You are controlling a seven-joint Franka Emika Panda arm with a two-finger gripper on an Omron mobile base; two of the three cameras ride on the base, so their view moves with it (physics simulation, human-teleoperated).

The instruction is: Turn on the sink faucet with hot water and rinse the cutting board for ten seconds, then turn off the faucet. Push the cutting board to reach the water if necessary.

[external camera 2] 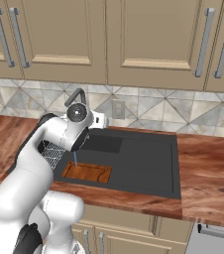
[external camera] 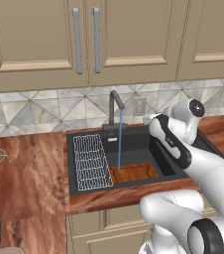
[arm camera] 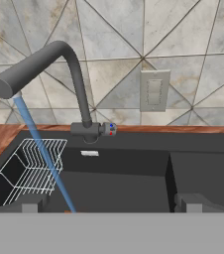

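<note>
Your faucet is running: in the left base view the sink faucet (external camera: 116, 106) stands at upper centre of the frame, and the water (external camera: 119, 146) drops from its spout as a thin blue line straight onto the cutting board (external camera: 134, 173). The board lies flat on the floor of the sink (external camera: 143, 144), at the lower centre of the basin, just right of the white wire rack (external camera: 91, 161). The stream lands near the board's left edge, so you probably don't need to push it.

In the right base view the same board (external camera 2: 86, 172) sits at the lower left of the basin (external camera 2: 148, 163), with the blue stream (external camera 2: 75, 158) meeting it near its upper left part.

The gripper (arm camera: 109, 202) hangs in front of the faucet; in the hand view its two dark fingertips (arm camera: 32, 203) stand well apart at the bottom of the frame with nothing between them, so the jaws are spread and empty. The small lever (arm camera: 108, 129) with its red and blue dots shows at the faucet base, centre of that frame.

By my reading, turning on is done and rinsing is under way. Whether the water is hot I cannot tell. What's left for you: finish the ten seconds, then shut the lever.
</note>
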